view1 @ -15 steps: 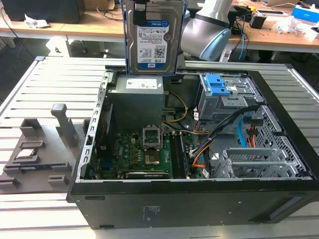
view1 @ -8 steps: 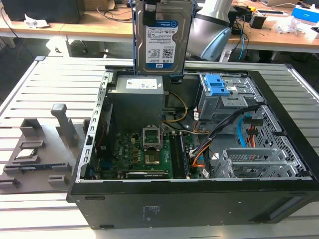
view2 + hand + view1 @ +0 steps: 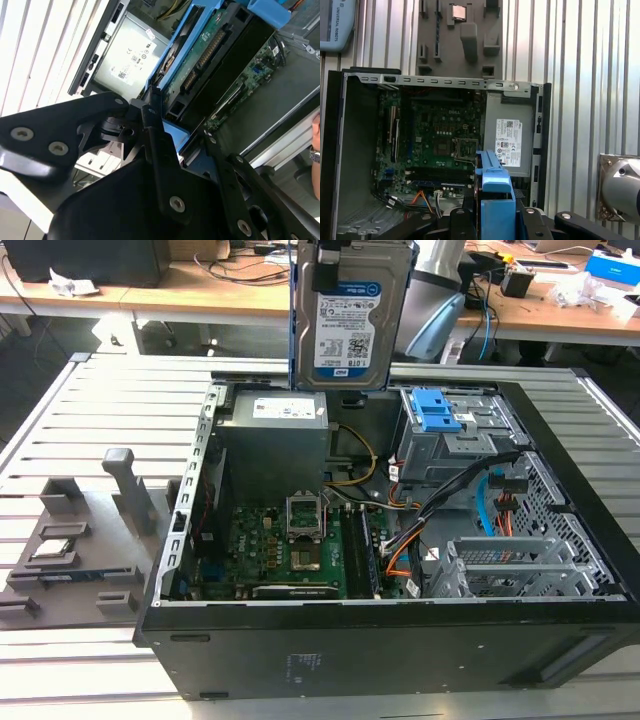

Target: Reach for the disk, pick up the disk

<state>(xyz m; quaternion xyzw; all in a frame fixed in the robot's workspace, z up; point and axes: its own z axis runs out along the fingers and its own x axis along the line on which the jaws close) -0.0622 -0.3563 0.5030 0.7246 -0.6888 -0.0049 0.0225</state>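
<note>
We judge the pick-up done. The disk [image 3: 352,325] hangs in the air above the open computer case [image 3: 400,660], over the part of the case nearest the far edge of the slatted metal tabletop [image 3: 60,420], and touches nothing below. Our hand [image 3: 172,132] is pinching it by the blue plastic frame [image 3: 495,200] along its edges, with the black fingers [image 3: 150,117] pressed against it. The disk is a flat silver metal rectangle with a smooth blue-and-white label, and the frame looks matte and moulded.
</note>
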